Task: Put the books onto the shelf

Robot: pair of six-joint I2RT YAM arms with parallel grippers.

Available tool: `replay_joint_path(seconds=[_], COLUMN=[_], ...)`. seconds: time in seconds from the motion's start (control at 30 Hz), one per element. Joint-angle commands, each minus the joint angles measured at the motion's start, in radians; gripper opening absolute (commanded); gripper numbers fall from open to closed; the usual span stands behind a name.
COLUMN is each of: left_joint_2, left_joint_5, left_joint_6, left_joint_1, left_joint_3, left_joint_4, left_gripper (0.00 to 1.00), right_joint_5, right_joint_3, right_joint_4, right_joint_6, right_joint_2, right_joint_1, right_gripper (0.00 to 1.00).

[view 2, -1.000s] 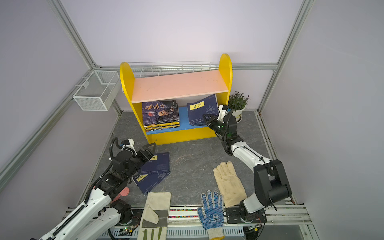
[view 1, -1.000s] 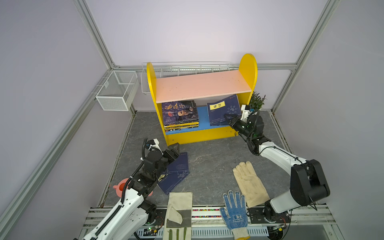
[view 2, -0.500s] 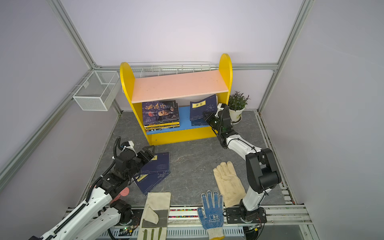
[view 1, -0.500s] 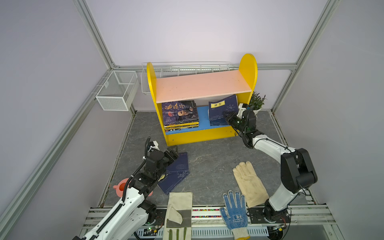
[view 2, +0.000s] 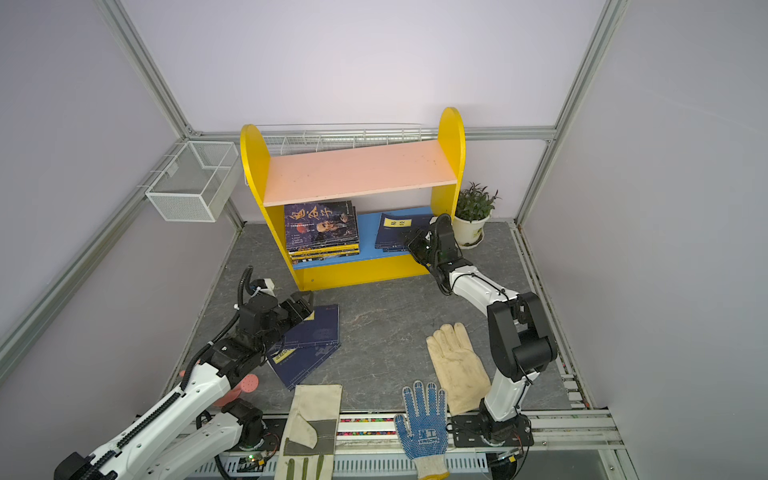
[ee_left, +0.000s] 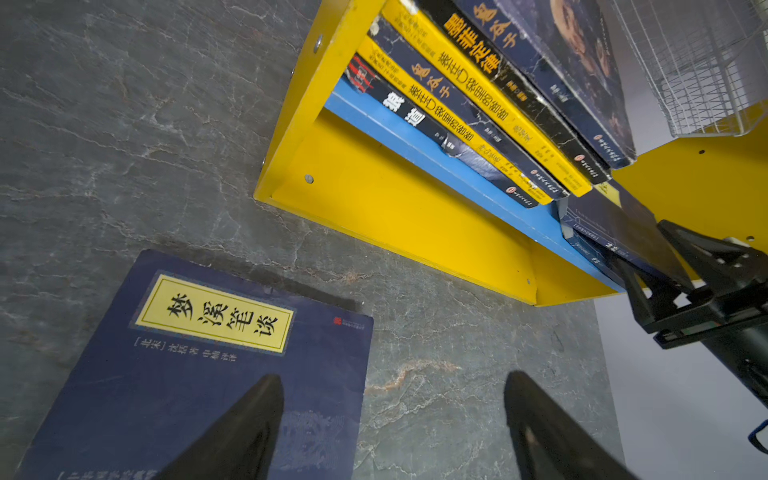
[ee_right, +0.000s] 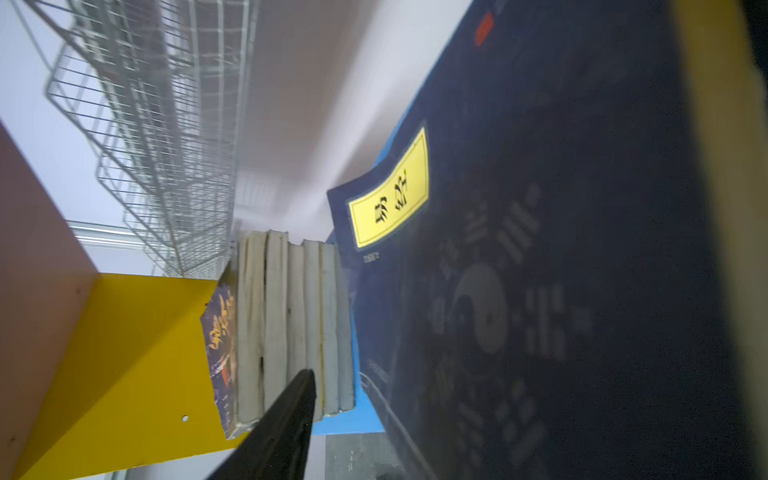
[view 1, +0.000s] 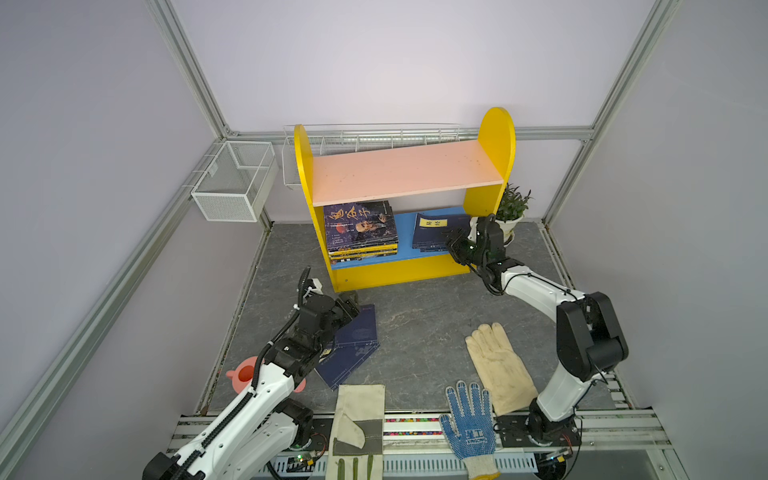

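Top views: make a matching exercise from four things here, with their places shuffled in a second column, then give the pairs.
1 potted plant
2 blue dotted glove
3 box-shaped wire basket
4 navy books on the floor

A partly under the left claw
B hung on the left wall
C just right of the shelf
D next to the cream glove

Pairs: 1-C, 2-D, 3-B, 4-A.

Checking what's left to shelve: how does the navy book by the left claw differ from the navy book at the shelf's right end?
The table book, by the open left claw, lies on the grey table; the shelved book lies on the blue lower board. The table book's yellow label shows four characters, the shelved book's two. Both are thin, navy, flat and face up, atop other navy books.
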Motion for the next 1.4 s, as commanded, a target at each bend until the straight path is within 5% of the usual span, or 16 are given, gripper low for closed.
replay_joint_path(seconds=[0.0,0.23,0.73,0.97,1.17,1.37], left_joint_2=[0.004,-0.031,0.006,0.043,0.032,-0.005], left_joint_5=[0.011,0.001,0.017,0.029,0.023,0.005], left_joint_6=[0.026,0.003,-0.007,-0.007,-0.005,-0.015], left_joint_1=[0.003,0.003,0.003,0.003,0.003,0.003], left_joint_3=[0.04,0.011,0.014,0.017,0.018,0.004], left_joint_4=[-0.01,0.002,0.02,0.045,0.029,0.011], left_gripper=[0.83,0.83,0.83,0.83,0.83,0.83], right_joint_5=[0.115,0.166,0.039,0.173,0.212,0.249], right_joint_3=[0.02,0.018,-0.006,-0.038,0.04,0.149], right_joint_4=[-0.147,-0.266,-0.317,-0.411,-0.455,-0.46], right_joint_6=[0.044,0.014,-0.18,-0.259,-0.298,-0.333], right_joint_2=[-0.033,-0.056,-0.117,-0.156,-0.065,0.032], right_joint_1=[-0.036,-0.073,-0.113,0.025,0.064,0.057], right_gripper=[0.61,0.65,0.6,0.47,0.17,0.12])
